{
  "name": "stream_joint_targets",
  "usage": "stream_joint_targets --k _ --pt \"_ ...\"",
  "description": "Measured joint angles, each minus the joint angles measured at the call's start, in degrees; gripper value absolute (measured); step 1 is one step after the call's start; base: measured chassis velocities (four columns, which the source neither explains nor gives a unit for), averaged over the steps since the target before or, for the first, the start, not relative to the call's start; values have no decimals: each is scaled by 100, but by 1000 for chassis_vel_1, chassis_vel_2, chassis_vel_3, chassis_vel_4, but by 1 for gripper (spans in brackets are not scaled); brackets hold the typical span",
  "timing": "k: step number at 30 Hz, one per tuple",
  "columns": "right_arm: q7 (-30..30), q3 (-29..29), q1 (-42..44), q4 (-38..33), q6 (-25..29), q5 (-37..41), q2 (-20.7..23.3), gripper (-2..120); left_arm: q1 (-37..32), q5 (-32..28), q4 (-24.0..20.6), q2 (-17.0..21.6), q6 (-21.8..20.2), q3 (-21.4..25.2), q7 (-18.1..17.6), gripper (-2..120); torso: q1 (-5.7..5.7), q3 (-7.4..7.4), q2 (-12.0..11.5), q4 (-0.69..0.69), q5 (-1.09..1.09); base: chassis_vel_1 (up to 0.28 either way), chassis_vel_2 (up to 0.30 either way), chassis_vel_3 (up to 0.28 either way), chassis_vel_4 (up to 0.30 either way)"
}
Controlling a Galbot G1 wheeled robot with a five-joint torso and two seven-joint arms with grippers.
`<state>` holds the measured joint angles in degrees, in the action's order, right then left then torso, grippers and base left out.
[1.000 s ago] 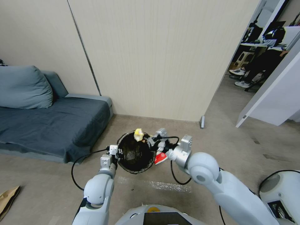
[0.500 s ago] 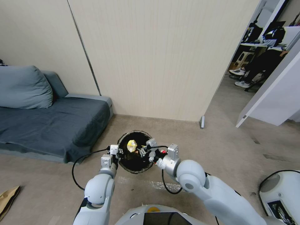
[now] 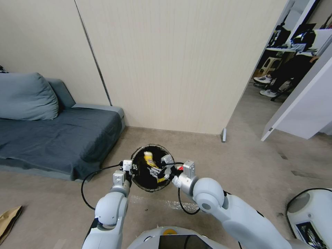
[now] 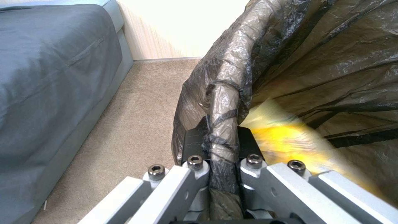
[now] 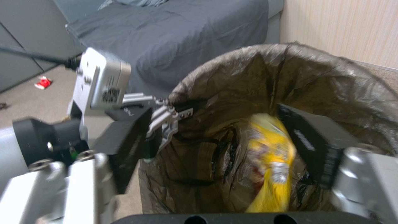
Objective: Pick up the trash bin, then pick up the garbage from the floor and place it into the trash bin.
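Note:
The trash bin (image 3: 151, 168), lined with a dark bag, stands on the floor in front of me. My left gripper (image 3: 133, 168) is shut on its near-left rim; in the left wrist view the jaws (image 4: 222, 137) pinch the bag-covered rim (image 4: 224, 102). My right gripper (image 3: 157, 170) hovers over the bin's mouth, open, with its fingers (image 5: 128, 143) spread wide. A piece of garbage, a yellow snack wrapper (image 3: 152, 164) (image 5: 269, 155), is blurred between them, loose inside the liner; its yellow also shows in the left wrist view (image 4: 286, 137).
A red-and-white packet (image 3: 179, 168) lies on the floor right of the bin, partly behind my right wrist. A brown paper bag (image 3: 8, 219) lies far left. A blue-grey sofa (image 3: 52, 135) stands left, the wall behind; a doorway opens right.
My right gripper came down over the bin's mouth and opened. The yellow wrapper left the fingertips and dropped into the liner. The left gripper kept its hold.

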<state>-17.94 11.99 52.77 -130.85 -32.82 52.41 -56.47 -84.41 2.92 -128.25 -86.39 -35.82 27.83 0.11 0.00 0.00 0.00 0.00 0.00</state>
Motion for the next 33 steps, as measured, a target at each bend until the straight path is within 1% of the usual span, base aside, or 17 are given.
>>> stream_joint_targets --k 2,3,5,6,9,10,13,14,16,18,20,25,27,28,30,31,33 --pt "-67 -107 -12 -62 -14 116 -3 96 3 -4 9 0 0 5 1 1 0 0 0 0 0 0 0 0 0" --pt "-67 -107 -12 -62 -14 116 -3 96 3 -4 9 0 0 5 1 1 0 0 0 0 0 0 0 0 0" --pt "-87 -289 -14 -165 -18 207 23 100 6 -7 15 0 0 6 3 1 0 0 0 0 0 0 0 0 0" --pt "-87 -289 -14 -165 -18 207 23 100 6 -7 15 0 0 6 3 1 0 0 0 0 0 0 0 0 0" --pt "-141 -650 -3 -429 -41 402 100 100 17 -13 21 1 0 10 7 1 0 0 0 0 0 0 0 0 0" --pt "-141 -650 -3 -429 -41 402 100 100 17 -13 21 1 0 10 7 1 0 0 0 0 0 0 0 0 0" --pt "-156 -1108 84 -732 -69 577 171 100 39 -13 50 -3 2 11 8 1 0 0 0 0 0 0 0 0 0" --pt "-156 -1108 84 -732 -69 577 171 100 39 -13 50 -3 2 11 8 1 0 0 0 0 0 0 0 0 0" --pt "-149 -1431 148 -901 -65 626 181 100 52 -14 65 -6 3 12 9 1 0 0 0 -1 0 0 0 0 0" --pt "-157 -1509 158 -946 -47 636 181 100 53 -14 67 -7 3 11 10 1 0 0 0 -1 1 0 0 0 0" --pt "-195 -1736 175 -1008 37 640 175 100 51 -13 68 -8 3 11 10 1 0 0 0 0 0 0 0 0 0" --pt "-253 -1956 161 -919 153 597 150 100 19 -14 50 -9 5 16 13 1 0 0 0 -1 0 0 0 0 0" --pt "-284 -2240 110 -641 192 554 99 100 -15 -13 -4 -2 5 50 15 1 0 0 0 0 0 0 0 0 0" --pt "-284 -2240 110 -641 192 554 99 100 -15 -13 -4 -2 5 50 15 1 0 0 0 0 0 0 0 0 0" --pt "-264 -2476 75 -321 211 436 72 100 -43 -30 -51 17 5 99 27 1 0 0 0 0 0 0 0 0 0" --pt "-264 -2476 75 -321 211 436 72 100 -43 -30 -51 17 5 99 27 1 0 0 0 0 0 0 0 0 0" --pt "-110 -2615 105 -31 264 207 78 100 -61 -47 -74 25 5 146 35 1 0 0 0 0 1 0 0 0 0"
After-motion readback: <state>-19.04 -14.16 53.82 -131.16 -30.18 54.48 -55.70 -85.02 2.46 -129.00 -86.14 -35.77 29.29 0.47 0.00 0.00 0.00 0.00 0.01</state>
